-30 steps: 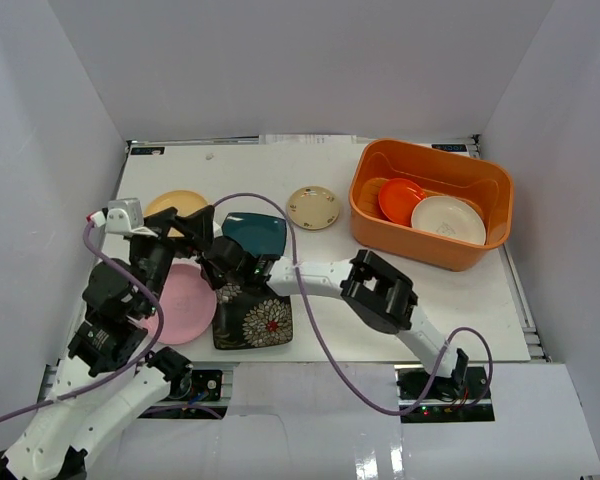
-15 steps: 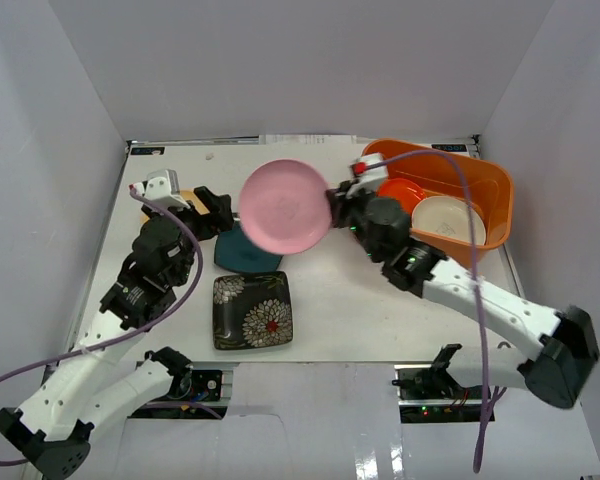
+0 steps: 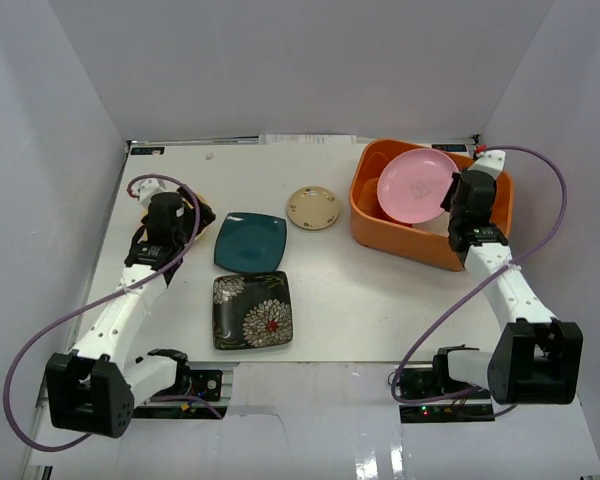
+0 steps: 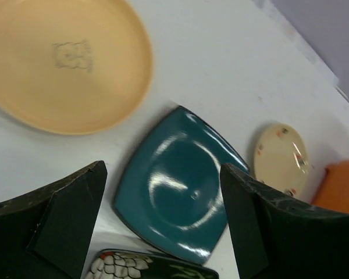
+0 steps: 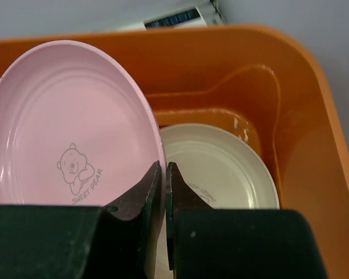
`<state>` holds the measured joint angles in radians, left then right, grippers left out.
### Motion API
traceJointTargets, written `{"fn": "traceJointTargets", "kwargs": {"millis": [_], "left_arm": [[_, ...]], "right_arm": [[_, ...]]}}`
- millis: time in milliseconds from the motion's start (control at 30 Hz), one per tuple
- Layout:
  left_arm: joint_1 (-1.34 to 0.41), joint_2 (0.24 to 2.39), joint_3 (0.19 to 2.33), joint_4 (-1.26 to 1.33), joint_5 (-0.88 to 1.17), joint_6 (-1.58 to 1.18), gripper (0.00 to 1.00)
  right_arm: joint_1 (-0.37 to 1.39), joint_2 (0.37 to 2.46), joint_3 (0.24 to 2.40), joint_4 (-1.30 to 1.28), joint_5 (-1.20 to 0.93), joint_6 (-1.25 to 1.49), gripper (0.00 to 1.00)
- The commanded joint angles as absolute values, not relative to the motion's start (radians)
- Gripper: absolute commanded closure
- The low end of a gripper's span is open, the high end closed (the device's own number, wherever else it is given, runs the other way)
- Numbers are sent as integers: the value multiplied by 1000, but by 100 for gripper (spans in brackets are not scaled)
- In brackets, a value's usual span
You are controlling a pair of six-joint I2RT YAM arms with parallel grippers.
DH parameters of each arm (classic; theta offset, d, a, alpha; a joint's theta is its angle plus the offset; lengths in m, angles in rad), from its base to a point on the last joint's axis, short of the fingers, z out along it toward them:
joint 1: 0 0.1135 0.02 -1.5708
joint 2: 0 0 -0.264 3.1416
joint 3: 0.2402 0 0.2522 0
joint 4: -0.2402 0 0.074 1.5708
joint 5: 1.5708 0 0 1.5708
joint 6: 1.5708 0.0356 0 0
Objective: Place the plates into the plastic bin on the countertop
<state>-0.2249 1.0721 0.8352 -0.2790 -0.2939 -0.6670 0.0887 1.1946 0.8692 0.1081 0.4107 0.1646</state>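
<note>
Plate (image 5: 70, 128) clamped by rim in my right pincer (image 5: 164, 170) over bin (image 5: 221, 52) is pink, stiff, slick, chippable; left pincer (image 4: 163, 174) gapes empty above surface (image 4: 221, 58).

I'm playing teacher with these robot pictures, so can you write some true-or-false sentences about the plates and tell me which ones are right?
1. The right gripper holds the pink plate by its rim over the plastic bin. True.
2. The left gripper is shut on the teal plate. False: it is open and holds nothing, high above the yellow plate.
3. A cream plate lies inside the bin. True.
4. The small tan plate is in the bin. False: it lies on the countertop, left of the bin.
5. The black floral plate sits on top of the yellow plate. False: it lies on the countertop next to the teal plate.
</note>
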Motion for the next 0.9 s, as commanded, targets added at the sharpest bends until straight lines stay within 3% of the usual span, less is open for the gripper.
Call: {"fn": "traceJointTargets", "kwargs": {"millis": [0, 200, 300, 333, 400, 500, 700, 767, 833, 867], "left_arm": [[-59, 1091, 778, -261, -141, -798, 11], [136, 1173, 718, -238, -126, -847, 9], [173, 1242, 713, -219, -143, -859, 9], [182, 1264, 712, -213, -137, -865, 9], [215, 1310, 706, -180, -135, -876, 9], [259, 1411, 710, -115, -83, -887, 11], [271, 1563, 761, -57, -54, -890, 27], [272, 1589, 767, -48, -64, -890, 37], [272, 1626, 782, -40, -67, -890, 60], [272, 1641, 793, -40, -66, -890, 83]], "right_arm": [[13, 1218, 864, 132, 299, 227, 92], [-46, 1261, 815, 136, 235, 241, 88], [-48, 1250, 802, 138, 193, 241, 68], [-48, 1246, 802, 138, 178, 238, 53], [-48, 1220, 805, 127, 166, 236, 44], [-48, 1166, 805, 117, 112, 247, 42], [-34, 1013, 778, 120, -77, 287, 42], [-17, 974, 773, 111, -141, 301, 42], [50, 963, 773, 107, -205, 317, 43], [117, 953, 756, 123, -213, 325, 43]]}}
